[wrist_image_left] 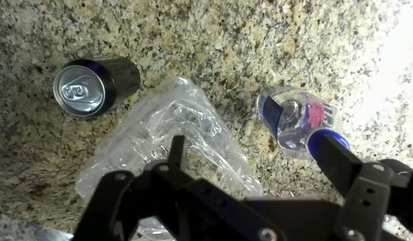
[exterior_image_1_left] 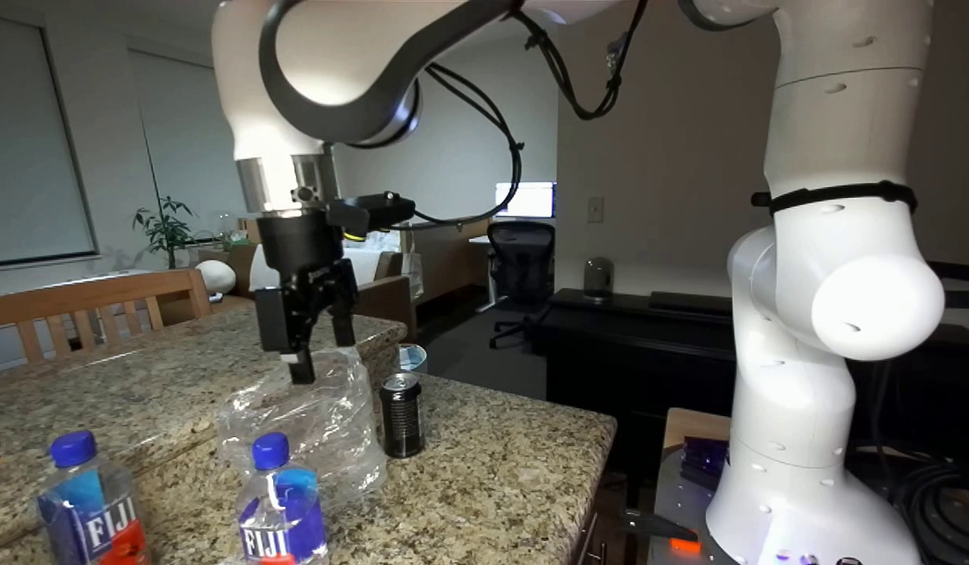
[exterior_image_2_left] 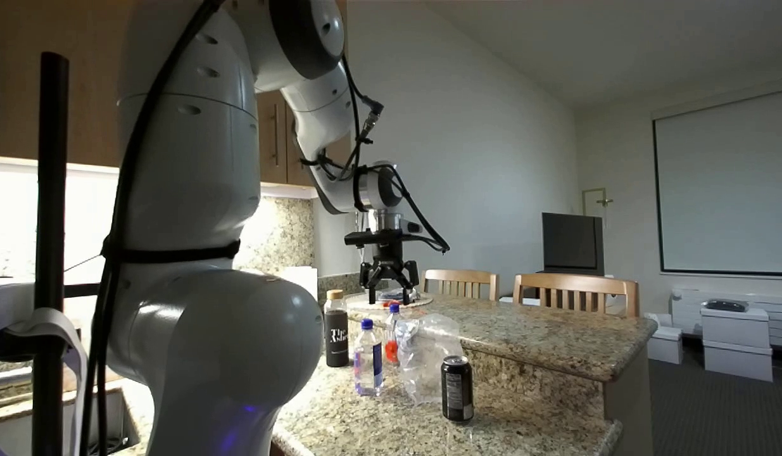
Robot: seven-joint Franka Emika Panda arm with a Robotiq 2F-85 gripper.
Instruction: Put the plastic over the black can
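Note:
The plastic, a clear crumpled bag, stands loosely on the granite counter right beside the black can. Upright with its silvery top facing up, the can also shows in an exterior view, in front of the plastic. My gripper points down above the counter, its jaws wide apart and holding nothing. In the wrist view the gripper has one fingertip over the plastic and the other over a bottle's blue cap. The can lies outside the jaws there, beyond the plastic.
Two blue-capped water bottles stand near the plastic. A dark bottle with a wooden cap stands beside them. Behind rises a higher granite ledge. The counter's edge is on the can's far side from the bottles.

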